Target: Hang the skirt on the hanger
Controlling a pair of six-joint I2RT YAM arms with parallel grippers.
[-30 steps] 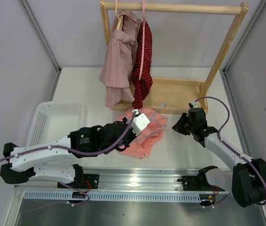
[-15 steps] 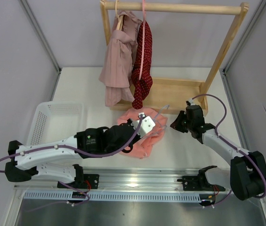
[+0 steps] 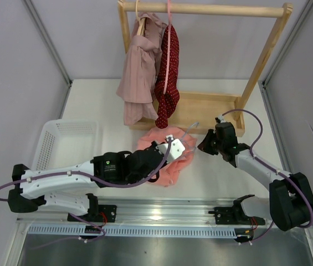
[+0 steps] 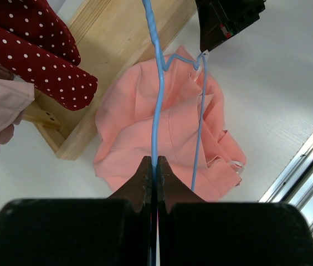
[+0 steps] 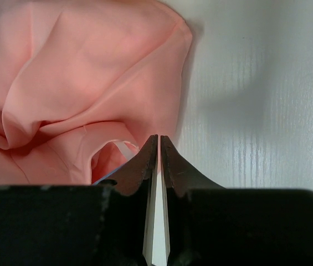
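The salmon skirt lies crumpled on the table in front of the rack. It also shows in the left wrist view and the right wrist view. My left gripper is shut on a wire of the light-blue hanger and holds it over the skirt. My right gripper is shut at the skirt's right edge, pinching a thin white loop of the skirt. In the left wrist view the right gripper sits by the hanger's bend.
A wooden clothes rack stands behind the skirt. On its rail hang a mauve-pink garment and a dark red dotted garment on a pink hanger. A white basket stands at the left.
My left gripper has barely moved and still holds the hanger over the skirt. My right gripper has moved left up to the skirt's edge.
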